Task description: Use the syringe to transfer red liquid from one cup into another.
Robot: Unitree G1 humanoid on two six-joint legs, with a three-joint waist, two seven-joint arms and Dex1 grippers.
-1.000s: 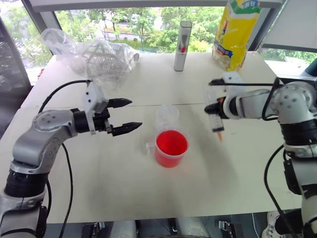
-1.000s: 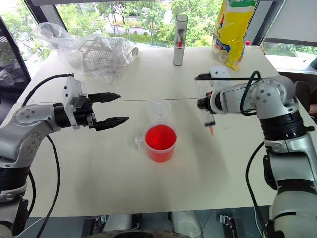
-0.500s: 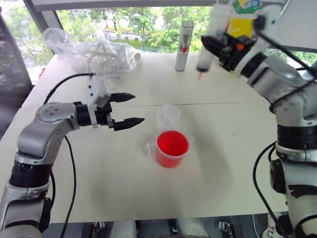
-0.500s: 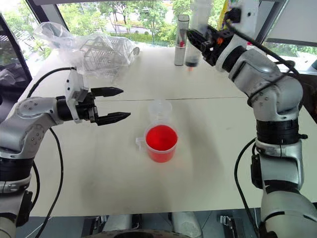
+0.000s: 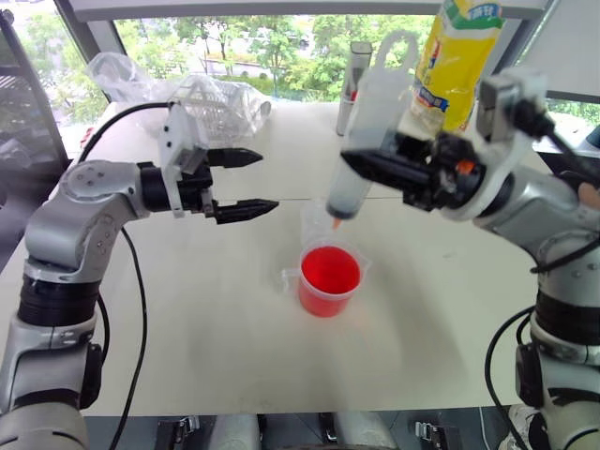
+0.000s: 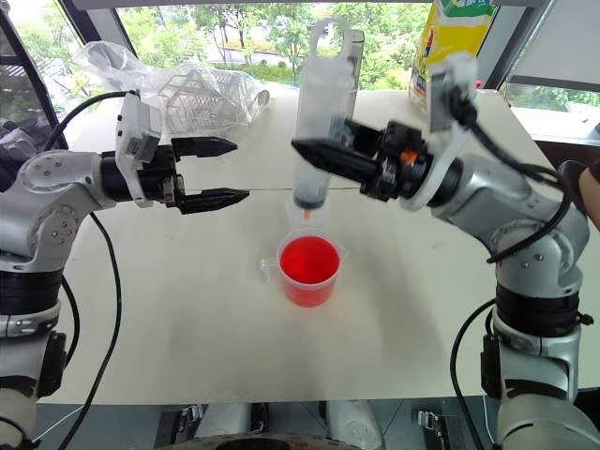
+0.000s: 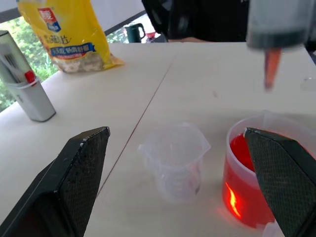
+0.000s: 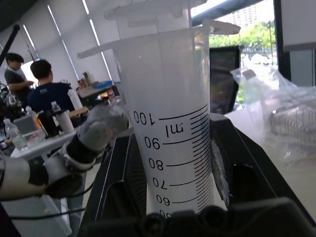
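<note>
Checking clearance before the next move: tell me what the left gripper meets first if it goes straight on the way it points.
Probably the syringe, held upright in the right gripper; the open left gripper points level toward it. Depth is unclear, so it might pass in front.

silver arms, black cables, white wrist blocks, black fingers (image 5: 246, 205)

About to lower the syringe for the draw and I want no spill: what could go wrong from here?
The syringe tip hangs over the small empty cup, not the measuring cup of red liquid; lowering straight could miss it. The two cups stand close, so a nudge may tip one. The left gripper is open beside them, steadying neither.
</note>
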